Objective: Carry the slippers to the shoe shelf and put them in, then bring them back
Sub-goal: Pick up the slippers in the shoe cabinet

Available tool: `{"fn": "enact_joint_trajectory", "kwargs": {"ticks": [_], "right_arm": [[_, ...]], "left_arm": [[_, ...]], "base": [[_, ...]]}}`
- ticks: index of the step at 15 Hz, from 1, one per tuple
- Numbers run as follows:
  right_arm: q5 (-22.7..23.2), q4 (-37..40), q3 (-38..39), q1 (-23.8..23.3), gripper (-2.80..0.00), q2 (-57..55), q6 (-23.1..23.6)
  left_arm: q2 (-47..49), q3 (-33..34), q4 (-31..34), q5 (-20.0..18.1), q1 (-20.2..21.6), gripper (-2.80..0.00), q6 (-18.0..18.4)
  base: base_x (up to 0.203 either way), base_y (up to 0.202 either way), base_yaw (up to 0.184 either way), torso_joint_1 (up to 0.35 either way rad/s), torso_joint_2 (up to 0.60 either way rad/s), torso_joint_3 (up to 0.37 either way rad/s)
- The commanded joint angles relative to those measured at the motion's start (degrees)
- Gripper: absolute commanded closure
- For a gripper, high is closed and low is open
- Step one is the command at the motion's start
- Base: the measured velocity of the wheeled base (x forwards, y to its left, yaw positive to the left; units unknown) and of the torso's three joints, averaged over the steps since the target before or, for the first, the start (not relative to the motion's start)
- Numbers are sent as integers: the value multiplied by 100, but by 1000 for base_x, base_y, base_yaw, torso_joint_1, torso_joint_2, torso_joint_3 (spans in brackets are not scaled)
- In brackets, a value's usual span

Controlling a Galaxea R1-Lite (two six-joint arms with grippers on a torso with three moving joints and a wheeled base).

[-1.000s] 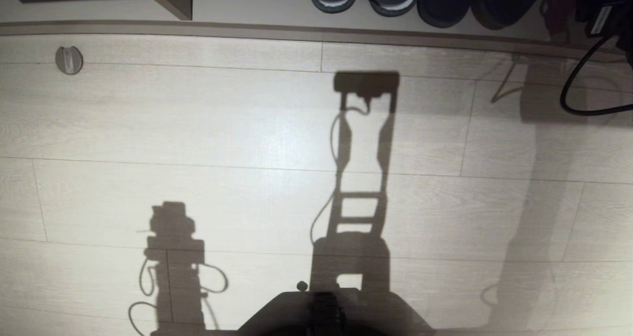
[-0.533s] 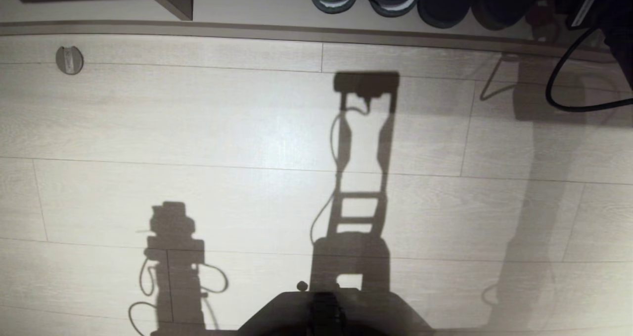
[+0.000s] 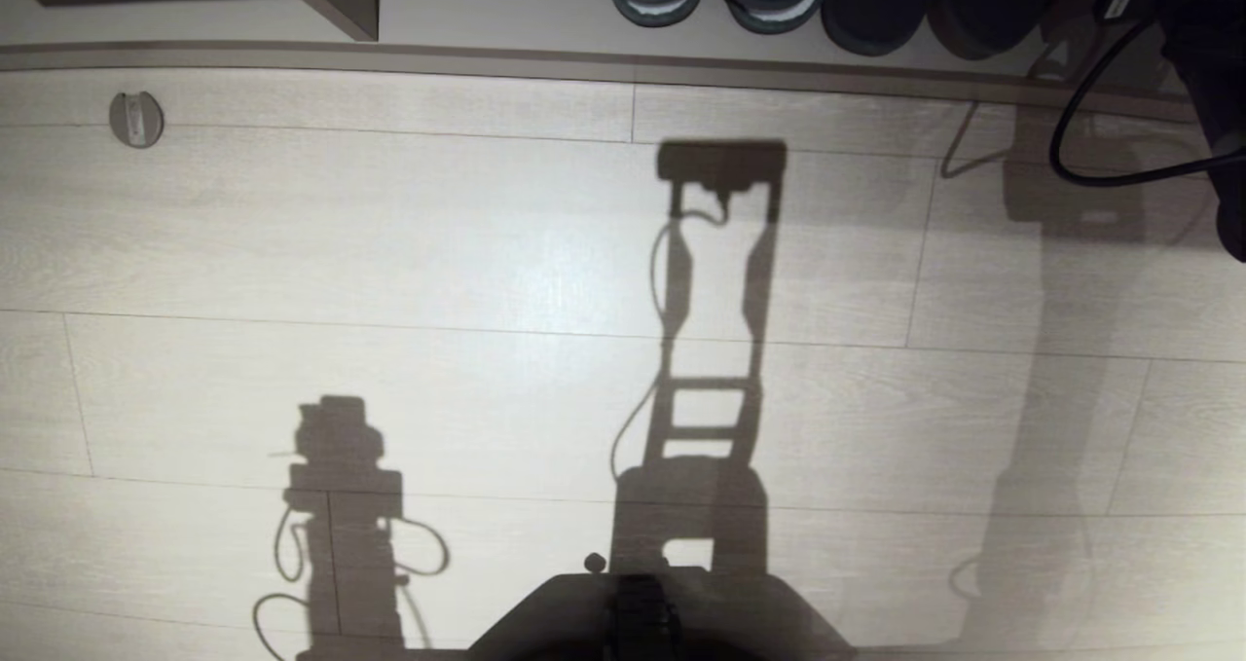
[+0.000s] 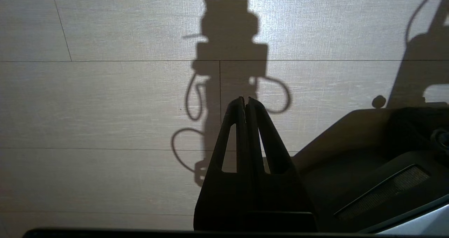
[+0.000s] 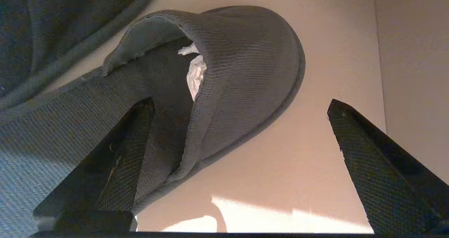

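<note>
The right gripper [image 5: 242, 104], fingers spread, straddles one slipper [image 5: 224, 76] on the shelf [image 5: 315, 161] to grasp it; left fingers [image 4: 242, 126] closed, idle.

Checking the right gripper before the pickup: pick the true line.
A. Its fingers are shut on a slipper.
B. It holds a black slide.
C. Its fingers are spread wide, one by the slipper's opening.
C: the right gripper is spread wide, one of its fingers at the opening of the slipper.

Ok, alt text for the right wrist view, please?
The right gripper is open over a grey slipper on the pale shelf floor, one of its fingers above the foot opening, the other beside the toe.
</note>
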State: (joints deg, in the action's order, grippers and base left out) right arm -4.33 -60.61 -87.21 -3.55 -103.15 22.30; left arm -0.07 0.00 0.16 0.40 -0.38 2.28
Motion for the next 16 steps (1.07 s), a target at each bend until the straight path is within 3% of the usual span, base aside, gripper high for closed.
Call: {"fn": "enact_joint_trajectory", "kwargs": {"ticks": [1, 8, 16], "right_arm": [[2, -30, -41, -101, -280, -47, 55], [46, -47, 47, -471, -280, 14, 46], [143, -110, 421, -514, -280, 178, 2]], "left_arm": [[7, 9, 2, -5, 3, 0, 1], [7, 9, 11, 4, 3, 0, 1], [7, 9, 2, 4, 3, 0, 1]], "base": [[0, 0, 0, 0, 0, 0], [0, 0, 0, 0, 0, 0], [0, 0, 0, 0, 0, 0]]}}
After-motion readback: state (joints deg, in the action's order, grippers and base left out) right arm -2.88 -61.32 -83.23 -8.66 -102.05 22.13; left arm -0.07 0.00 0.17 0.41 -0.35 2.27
